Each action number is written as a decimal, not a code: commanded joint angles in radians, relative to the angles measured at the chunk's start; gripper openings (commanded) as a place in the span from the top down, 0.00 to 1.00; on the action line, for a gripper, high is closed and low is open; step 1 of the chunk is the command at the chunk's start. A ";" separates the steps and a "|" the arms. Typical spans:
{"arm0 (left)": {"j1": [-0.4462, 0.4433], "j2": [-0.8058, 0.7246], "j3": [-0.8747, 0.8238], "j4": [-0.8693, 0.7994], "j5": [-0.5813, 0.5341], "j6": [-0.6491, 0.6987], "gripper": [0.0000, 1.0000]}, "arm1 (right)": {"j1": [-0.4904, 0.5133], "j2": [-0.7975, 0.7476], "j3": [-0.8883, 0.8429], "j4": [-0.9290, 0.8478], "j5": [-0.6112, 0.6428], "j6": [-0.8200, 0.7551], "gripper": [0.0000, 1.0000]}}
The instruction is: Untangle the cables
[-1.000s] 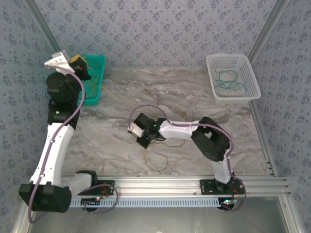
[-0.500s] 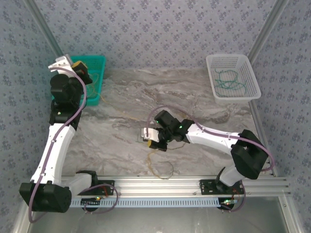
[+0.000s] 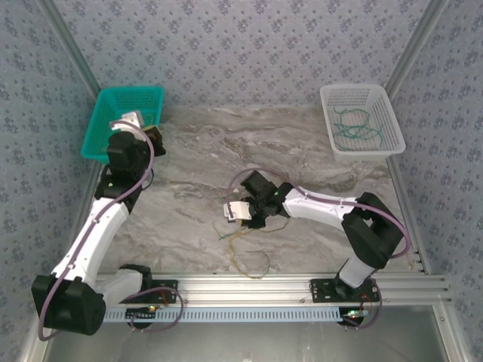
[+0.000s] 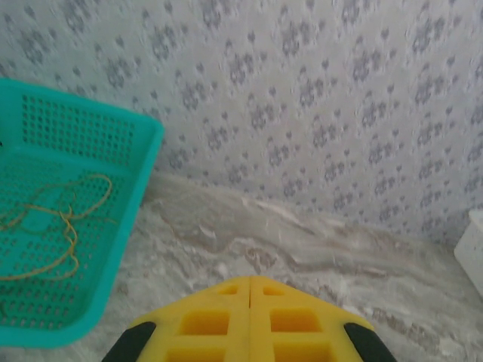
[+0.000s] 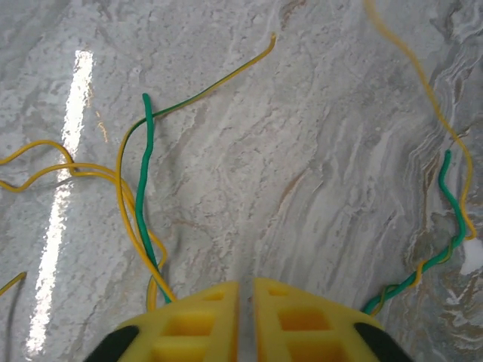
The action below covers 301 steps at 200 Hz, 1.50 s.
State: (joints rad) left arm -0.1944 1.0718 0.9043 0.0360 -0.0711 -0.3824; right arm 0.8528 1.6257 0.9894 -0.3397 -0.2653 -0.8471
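Meanwhile, thin curly green and yellow cables (image 5: 142, 188) lie loose mid-table

Near the middle of the grey marble table (image 3: 181, 204), these cables cross loosely and run under the right gripper (image 5: 245, 290). Its yellow fingers (image 5: 189, 324) stand slightly parted, with nothing seen between them. At far left the left gripper (image 4: 250, 285) hovers clenched and empty beside the teal perforated plastic basket (image 4: 139, 188), which holds orange-tan cables (image 4: 64, 226). Dark green cables (image 3: 355, 128) rest in the white mesh basket (image 3: 370, 154) at far right.

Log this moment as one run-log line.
left end effector: shut, empty, near teal basket | right end effector: narrow gap, over tangled cables on table
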 commanded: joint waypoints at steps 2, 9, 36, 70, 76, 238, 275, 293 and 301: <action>-0.008 -0.009 -0.060 0.004 -0.009 -0.005 1.00 | -0.011 -0.077 -0.010 0.096 -0.034 0.100 0.82; -0.009 -0.017 -0.081 0.008 -0.020 -0.015 1.00 | -0.025 -0.111 -0.025 0.129 -0.082 0.163 0.81; -0.010 -0.020 -0.116 -0.034 -0.043 -0.027 1.00 | -0.089 -0.177 -0.043 0.231 -0.088 0.591 0.59; -0.010 -0.033 -0.149 -0.082 -0.073 -0.027 1.00 | -0.217 -0.140 0.043 0.027 -0.136 1.091 0.63; -0.010 -0.041 -0.162 -0.076 -0.078 -0.030 1.00 | -0.215 -0.146 0.035 0.005 -0.115 1.132 0.59; -0.146 0.022 -0.153 -0.070 -0.073 -0.003 1.00 | -0.134 0.227 0.091 -0.040 -0.176 1.530 0.80; -0.143 -0.001 -0.158 -0.076 -0.077 0.002 1.00 | -0.161 0.142 0.124 -0.047 -0.116 1.467 1.00; -0.147 0.016 -0.148 -0.043 0.055 0.040 1.00 | -0.186 0.095 0.171 -0.077 -0.148 1.371 1.00; -0.157 0.030 -0.139 -0.036 0.086 0.056 1.00 | -0.197 0.086 0.193 -0.101 -0.164 1.337 1.00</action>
State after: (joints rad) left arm -0.3389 1.0946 0.7341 -0.0490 -0.1085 -0.3798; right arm 0.6888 1.7935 1.0977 -0.3950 -0.4053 0.6075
